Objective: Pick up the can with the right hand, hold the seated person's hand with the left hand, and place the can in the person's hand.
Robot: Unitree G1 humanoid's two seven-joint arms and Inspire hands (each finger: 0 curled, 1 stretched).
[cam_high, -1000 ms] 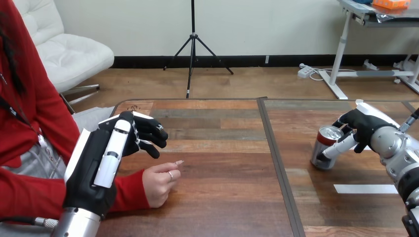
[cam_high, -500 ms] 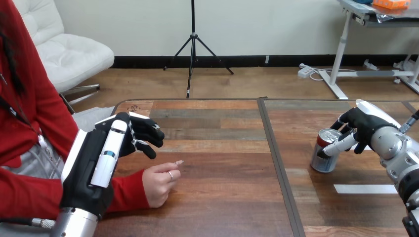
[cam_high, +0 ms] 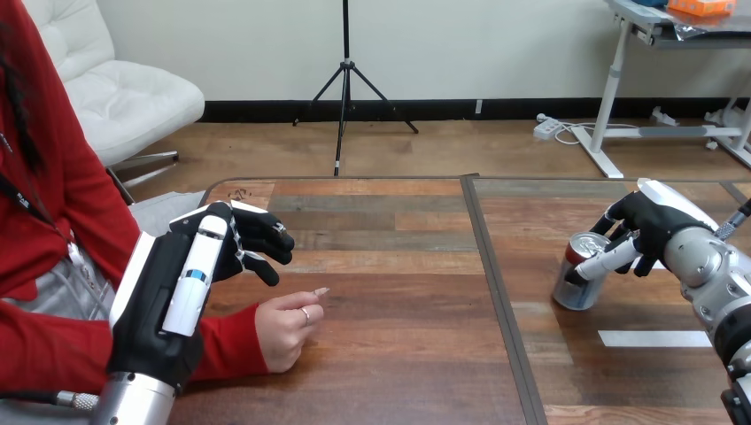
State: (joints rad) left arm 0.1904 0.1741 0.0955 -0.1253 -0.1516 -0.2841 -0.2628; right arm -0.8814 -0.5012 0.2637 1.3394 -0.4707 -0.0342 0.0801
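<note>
The can (cam_high: pixel 577 276) stands on the table right of the dark seam (cam_high: pixel 500 292), and over the last second it has slid a little nearer to that seam while staying on the wood. The right hand (cam_high: pixel 654 232), farther from the seam than the can, has barely moved. Its fingers are curled over the can's far side at the rim and its thumb (cam_high: pixel 606 259) lies across the near side, so it has a pinch on the upper part of the can. Since the can has shifted sideways and not risen, the grip looks to be still settling, and I judge the pick-up not yet done.

Well to the left of the seam, the left hand (cam_high: pixel 181 283) has sunk slightly and drawn a touch farther from the seam, then held steady for the last half second. Its fingers are bent and hold nothing. It hovers beside and above the person's hand (cam_high: pixel 285 329), apart from it. That hand rests on the wood between the left hand and the seam, loosely closed, unmoved. Holding it, and the hand-over, both remain to be done
</note>
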